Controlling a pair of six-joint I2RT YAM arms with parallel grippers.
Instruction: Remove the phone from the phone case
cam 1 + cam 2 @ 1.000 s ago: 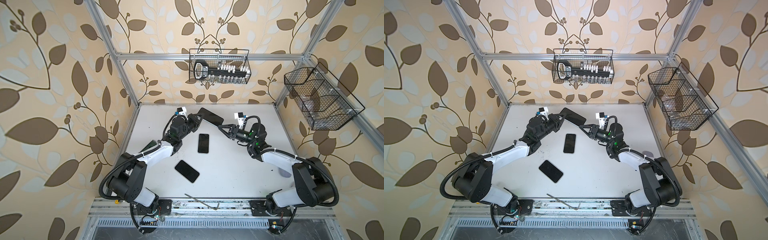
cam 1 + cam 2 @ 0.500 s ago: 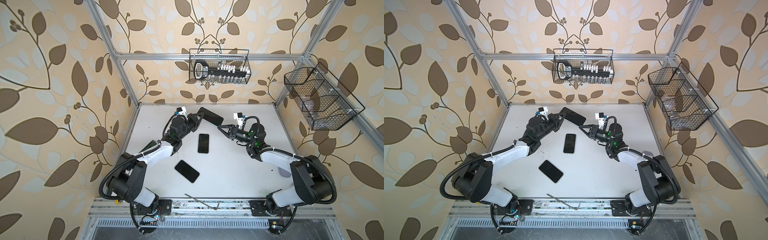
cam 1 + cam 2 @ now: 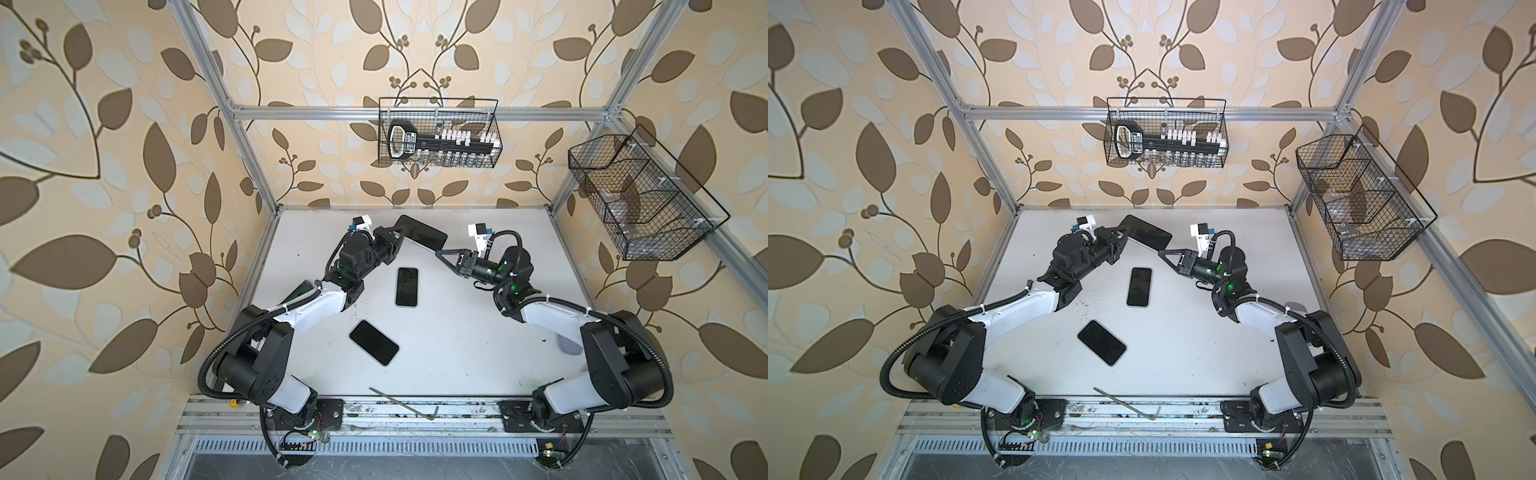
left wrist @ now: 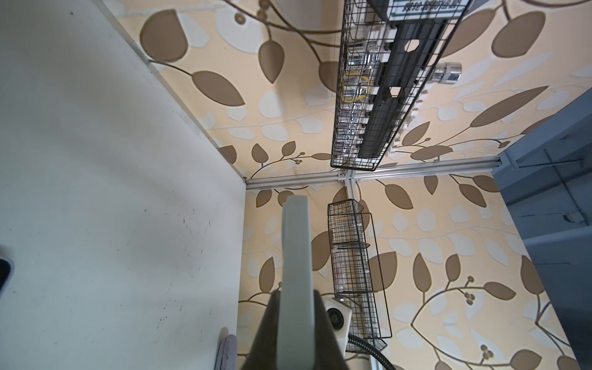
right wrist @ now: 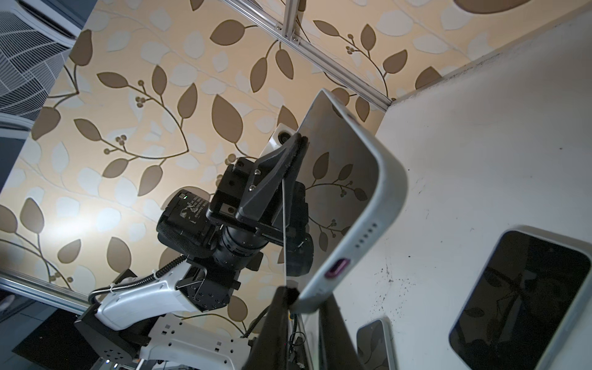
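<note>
The phone [image 3: 420, 236] [image 3: 1147, 234], dark screen up, sits in a pale phone case [image 5: 384, 198] [image 4: 296, 243] and hangs in the air over the back of the table. My left gripper [image 3: 397, 237] [image 3: 1122, 236] [image 4: 296, 293] [image 5: 296, 141] is shut on the end opposite the charging port. At the end with the charging port, my right gripper [image 3: 438, 251] [image 3: 1160, 251] [image 5: 304, 298] pinches a corner of the case. The right wrist view shows that corner wedged between the two dark fingers.
Two more phones lie screen-up on the white table [image 3: 478, 332]: one at the middle [image 3: 407, 286] [image 3: 1139, 286] [image 5: 519, 304], one nearer the front [image 3: 374, 343] [image 3: 1101, 343]. An Allen key [image 3: 403, 405] rests at the front edge. Wire baskets [image 3: 438, 133] [image 3: 636, 199] hang on the back and right walls.
My right gripper has closed its fingers onto the corner of the cased phone. The left gripper has kept its hold, and the phone has hardly moved.
</note>
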